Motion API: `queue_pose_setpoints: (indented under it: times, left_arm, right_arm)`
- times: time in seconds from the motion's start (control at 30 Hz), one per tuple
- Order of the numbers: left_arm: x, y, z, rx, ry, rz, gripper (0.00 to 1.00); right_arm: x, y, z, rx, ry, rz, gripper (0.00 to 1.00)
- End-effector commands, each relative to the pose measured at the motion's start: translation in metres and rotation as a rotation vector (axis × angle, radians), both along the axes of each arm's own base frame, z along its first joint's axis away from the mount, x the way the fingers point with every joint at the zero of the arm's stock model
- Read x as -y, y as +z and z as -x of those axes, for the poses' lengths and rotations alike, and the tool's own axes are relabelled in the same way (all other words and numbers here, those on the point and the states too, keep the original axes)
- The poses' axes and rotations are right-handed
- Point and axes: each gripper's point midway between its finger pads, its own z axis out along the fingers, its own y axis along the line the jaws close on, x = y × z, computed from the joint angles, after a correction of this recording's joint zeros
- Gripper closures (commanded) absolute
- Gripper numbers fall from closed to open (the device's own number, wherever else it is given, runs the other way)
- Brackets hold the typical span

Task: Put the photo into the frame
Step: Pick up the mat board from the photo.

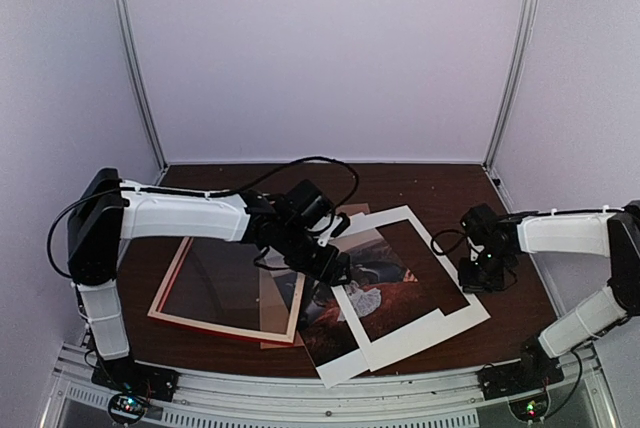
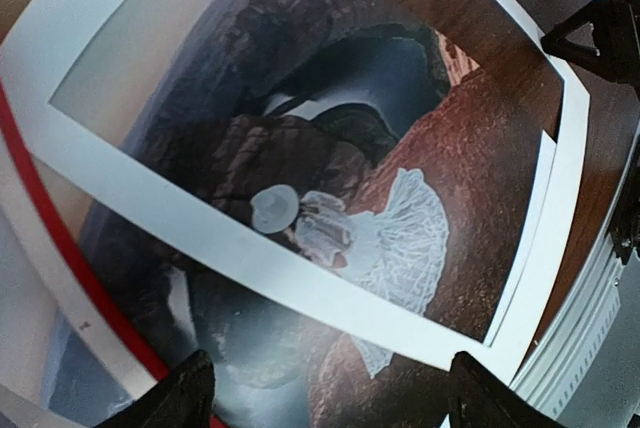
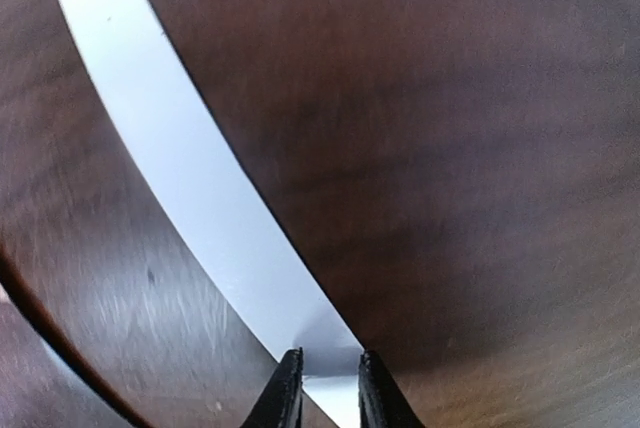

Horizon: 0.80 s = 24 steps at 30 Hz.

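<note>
The photo [image 1: 368,286], a white-dressed figure in dark reddish rock, lies flat mid-table and fills the left wrist view [image 2: 400,218]. A white mat with a cut-out window [image 1: 440,323] lies askew over it. The frame [image 1: 228,326] rests to its left, back side up with pale wood showing and a red edge [image 2: 55,228]. My left gripper [image 1: 335,266] hovers open just above the photo [image 2: 330,388], holding nothing. My right gripper [image 1: 482,273] sits at the mat's right strip [image 3: 200,188]. Its fingertips [image 3: 290,388] stand close together with the white strip showing in the narrow gap.
A plain brown board [image 1: 268,298] peeks out between the frame and the photo. The dark wooden table [image 1: 450,188] is walled by white panels. Metal rails [image 1: 300,393] run along the near edge by both arm bases.
</note>
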Motion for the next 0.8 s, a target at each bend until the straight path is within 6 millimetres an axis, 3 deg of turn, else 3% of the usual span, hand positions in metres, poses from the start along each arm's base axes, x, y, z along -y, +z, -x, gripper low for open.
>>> queue_pose_setpoints:
  times: [0.0, 0.13, 0.3, 0.57, 0.77]
  left_arm:
    - [0.014, -0.013, 0.007, -0.053, 0.013, -0.022, 0.21]
    - [0.015, -0.026, 0.009, -0.094, 0.037, -0.035, 0.22]
    - [0.018, -0.041, 0.009, -0.138, 0.068, -0.052, 0.23]
    - [0.019, -0.06, 0.003, -0.171, 0.13, -0.095, 0.25]
    - [0.016, -0.067, -0.001, -0.172, 0.167, -0.12, 0.26]
  right_arm:
    - [-0.007, 0.001, 0.026, -0.008, -0.055, -0.05, 0.81]
    - [-0.01, 0.015, 0.028, 0.053, -0.065, -0.082, 0.79]
    - [-0.003, 0.032, 0.005, 0.119, -0.034, -0.018, 0.66]
    - [-0.015, 0.017, -0.035, 0.063, 0.059, 0.016, 0.5]
    - [-0.015, 0.01, -0.049, 0.041, 0.094, 0.025, 0.45]
